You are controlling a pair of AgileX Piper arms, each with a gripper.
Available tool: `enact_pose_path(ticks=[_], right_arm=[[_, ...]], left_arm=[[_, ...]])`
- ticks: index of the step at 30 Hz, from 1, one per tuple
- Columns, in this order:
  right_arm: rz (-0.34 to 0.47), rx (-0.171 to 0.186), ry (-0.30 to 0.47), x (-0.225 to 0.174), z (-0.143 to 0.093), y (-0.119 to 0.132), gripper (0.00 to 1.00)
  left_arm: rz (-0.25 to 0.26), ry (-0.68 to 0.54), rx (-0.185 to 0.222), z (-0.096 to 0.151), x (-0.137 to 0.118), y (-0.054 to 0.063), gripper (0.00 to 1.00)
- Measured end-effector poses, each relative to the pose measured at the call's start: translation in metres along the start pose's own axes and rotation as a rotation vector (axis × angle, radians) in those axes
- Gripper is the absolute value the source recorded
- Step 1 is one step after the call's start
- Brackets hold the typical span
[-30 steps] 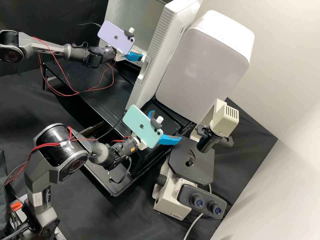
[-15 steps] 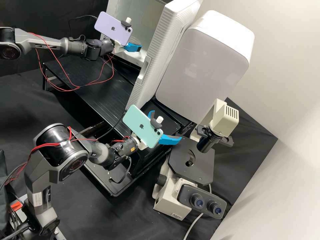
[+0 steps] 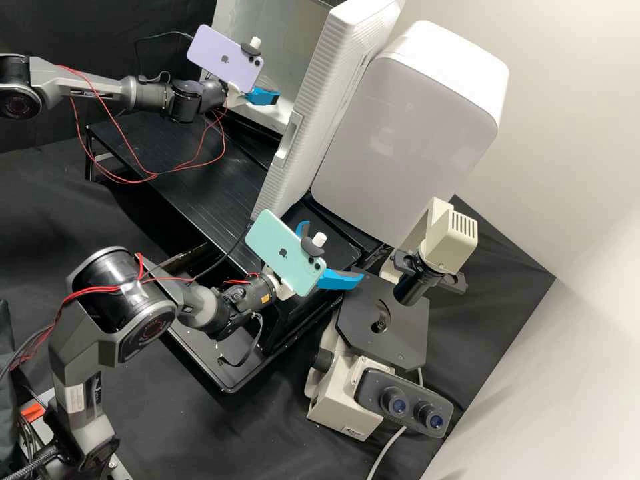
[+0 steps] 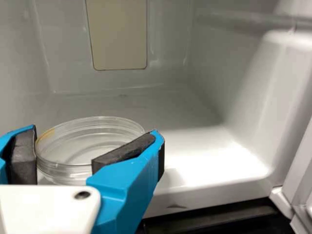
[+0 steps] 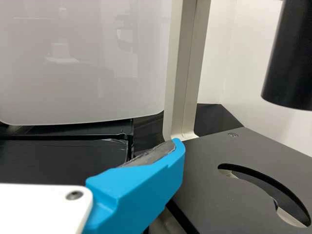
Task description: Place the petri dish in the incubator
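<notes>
**Clear plastic dish pinched inside the white chamber**

White moulded plastic makes up the biggest shape, the incubator. Its smooth, glossy walls curve into a rounded floor, and a flat beige panel is set in the back wall. Its thick door, ribbed along the edge, stands swung open. Just right of the door is a smooth, round-cornered white cabinet. A long black bench shelf with fine ridges runs along the left, under my far arm. Near right stands a cream microscope with a flat, matte black stage cut by a curved slot.

My right gripper hangs near, at the stage's left edge; it is spread wide open. My left gripper is at the far left, inside the incubator's mouth, pinching the petri dish between dark foam pads. The dish is round, shallow and transparent, low over the chamber floor; I cannot tell if it touches.
</notes>
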Motion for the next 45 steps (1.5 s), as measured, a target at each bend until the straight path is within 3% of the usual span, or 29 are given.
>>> enact_pose_path(ticks=[34, 35, 45], right_arm=[[0.000, 0.000, 0.000, 0.000, 0.000, 0.000, 1.00], [0.000, 0.000, 0.000, 0.000, 0.000, 0.000, 1.00], [0.000, 0.000, 0.000, 0.000, 0.000, 0.000, 1.00]], left_arm=[[-0.033, 0.028, 0.013, -0.005, 0.002, -0.013, 0.00], [-0.033, 0.028, 0.013, -0.005, 0.002, -0.013, 1.00], [-0.042, 0.033, 0.021, -0.006, 0.003, -0.018, 1.00]])
